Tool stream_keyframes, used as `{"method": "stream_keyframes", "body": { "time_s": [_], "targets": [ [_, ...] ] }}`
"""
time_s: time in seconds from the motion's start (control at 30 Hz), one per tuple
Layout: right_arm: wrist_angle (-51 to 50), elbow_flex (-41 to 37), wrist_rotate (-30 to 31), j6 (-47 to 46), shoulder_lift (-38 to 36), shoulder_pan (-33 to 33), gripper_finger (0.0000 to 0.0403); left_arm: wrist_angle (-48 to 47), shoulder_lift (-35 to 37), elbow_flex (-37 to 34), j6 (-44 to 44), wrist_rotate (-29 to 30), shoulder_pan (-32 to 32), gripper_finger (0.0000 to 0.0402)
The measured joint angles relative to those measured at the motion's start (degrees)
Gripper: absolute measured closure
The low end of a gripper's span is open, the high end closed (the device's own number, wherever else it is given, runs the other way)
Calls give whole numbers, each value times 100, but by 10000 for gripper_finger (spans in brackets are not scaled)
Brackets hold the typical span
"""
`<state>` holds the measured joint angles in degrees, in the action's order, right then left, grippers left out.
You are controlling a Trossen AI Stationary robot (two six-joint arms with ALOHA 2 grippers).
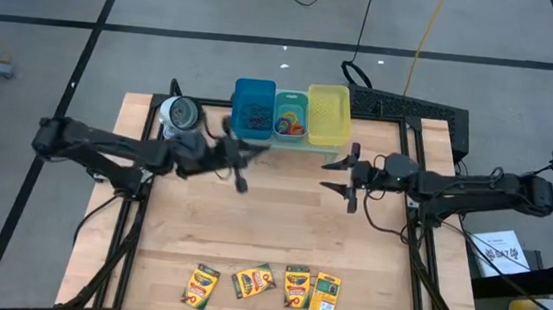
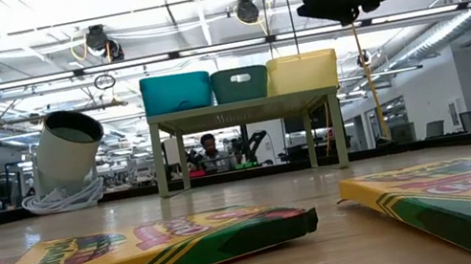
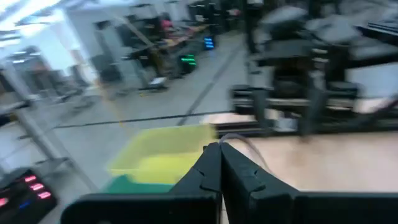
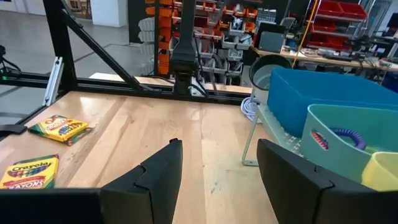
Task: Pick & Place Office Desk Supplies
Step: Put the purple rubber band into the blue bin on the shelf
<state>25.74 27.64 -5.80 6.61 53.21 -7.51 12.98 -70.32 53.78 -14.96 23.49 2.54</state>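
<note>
Four yellow-and-green crayon boxes lie flat along the table's near edge; two show close up in the low view. Coloured ring bands sit in the teal bin. My left gripper hovers just near of the blue bin, shut, with a thin wiry loop at its fingertips. My right gripper hangs open above the bare table, just near of the yellow bin, touching nothing. My left gripper pinches a thin wiry loop between its two shut fingertips. The loop curves out from the tips, lifted clear of the table. The view is blurred, so which part of the loop the fingers hold does not show.
The blue, teal and yellow bins stand on a small raised stand at the table's far side. A round silvery-white roll lies left of the blue bin. Bare wood lies between the grippers and the crayon boxes. A person shows beyond the table.
</note>
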Motion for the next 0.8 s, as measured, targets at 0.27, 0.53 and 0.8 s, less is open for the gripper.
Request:
{"method": "stream_keyframes", "body": {
  "time_s": [0.27,0.53,0.8],
  "targets": [
    [-263,-2,2,162,-361,0,206,-160,553,0,44,144,-849,401],
    [-387,-2,4,162,-400,0,206,-108,140,0,371,142,-1830,400],
    [-433,-2,4,162,-400,0,206,-154,-167,-2,459,226,-2229,394]
  ]
}}
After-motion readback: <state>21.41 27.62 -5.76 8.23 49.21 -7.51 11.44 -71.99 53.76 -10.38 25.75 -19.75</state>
